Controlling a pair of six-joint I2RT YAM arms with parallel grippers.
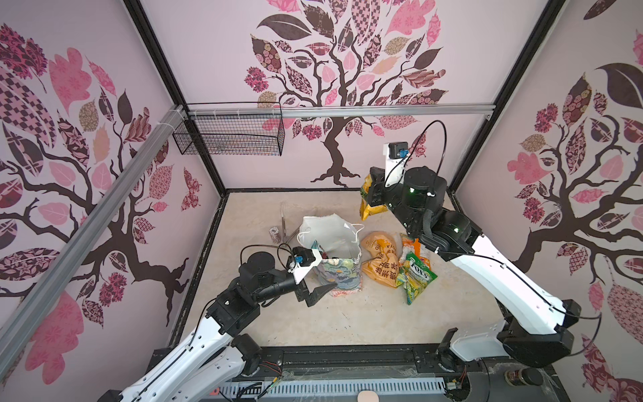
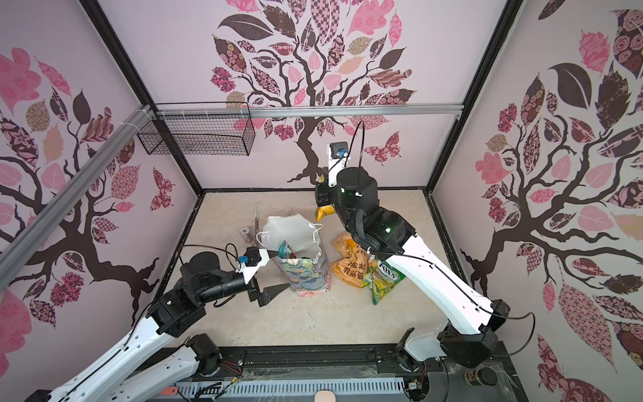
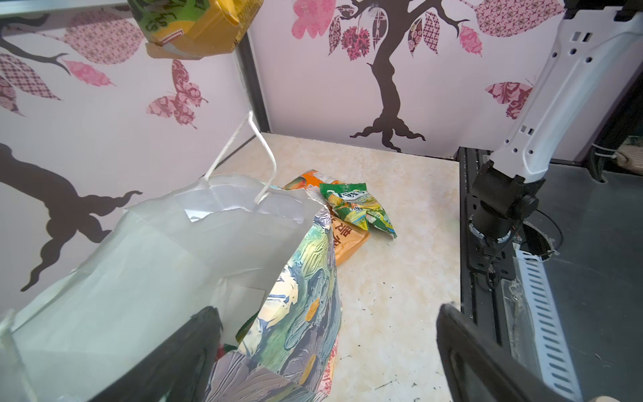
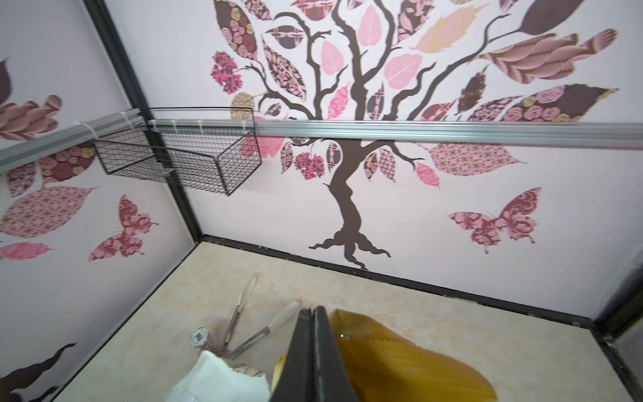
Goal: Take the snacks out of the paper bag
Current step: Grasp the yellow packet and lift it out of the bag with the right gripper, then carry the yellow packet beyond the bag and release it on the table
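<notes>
Right gripper [image 4: 313, 313], pressed together, pinches yellow packet [image 1: 369, 210] aloft, far-right of upright paper bag [image 1: 342, 275]. Left gripper [image 3: 328, 308] spread wide at the bag's near-left side. Packet likely light, crinkly, slippery; a sealed seam looks the surest hold.

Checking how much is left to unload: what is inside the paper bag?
A teal-red packet pokes up inside the paper bag at one corner. The walls hide the bottom; anything deeper cannot be seen.

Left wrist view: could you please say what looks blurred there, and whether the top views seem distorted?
In the left wrist view the left gripper is soft, the paper bag sharp; in both top views the frame posts splay outward, wide-angle.
</notes>
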